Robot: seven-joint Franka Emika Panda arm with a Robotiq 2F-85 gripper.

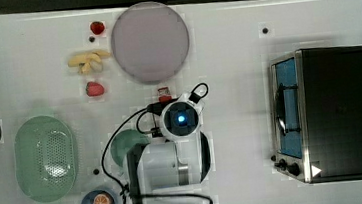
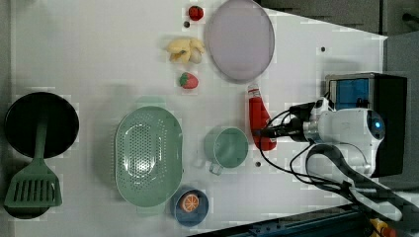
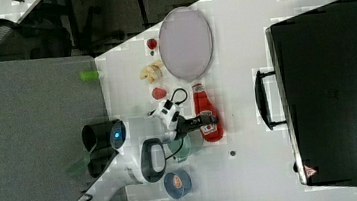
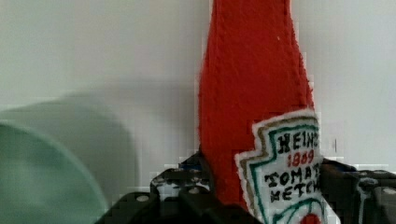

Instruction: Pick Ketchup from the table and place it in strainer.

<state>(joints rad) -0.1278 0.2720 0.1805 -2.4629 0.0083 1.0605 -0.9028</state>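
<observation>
White table (image 1: pixel 241 16); grey partition (image 3: pixel 27 111); dark chair (image 3: pixel 24 39) behind.

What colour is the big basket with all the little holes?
The strainer is pale mint green, its bottom dotted with tiny holes. The left view shows it best.

On my bench (image 2: pixel 89 44), counted by kind:

- Ketchup (image 2: pixel 259 121): one bottle.
- Strainer (image 2: pixel 148 155), mint green: one.
- Strawberries: two, the first (image 2: pixel 196 13) and the second (image 2: pixel 188 80).
- Banana bunch (image 2: pixel 185 50): one.
- Grey plate (image 2: pixel 240 39): one.
- Green mug (image 2: pixel 226 146) with handle: one.
- Blue bowl (image 2: pixel 190 205): one, holding one orange half (image 2: pixel 189 202).
- Green spatula (image 2: pixel 33 182): one.
- Black pan (image 2: pixel 42 124): one.
- Toaster oven (image 1: pixel 333 112): one.
- Small green item (image 3: pixel 89 75) at the bench edge in the right view: one, kind unclear.
- My claw (image 4: pixel 261 196): one.
</observation>
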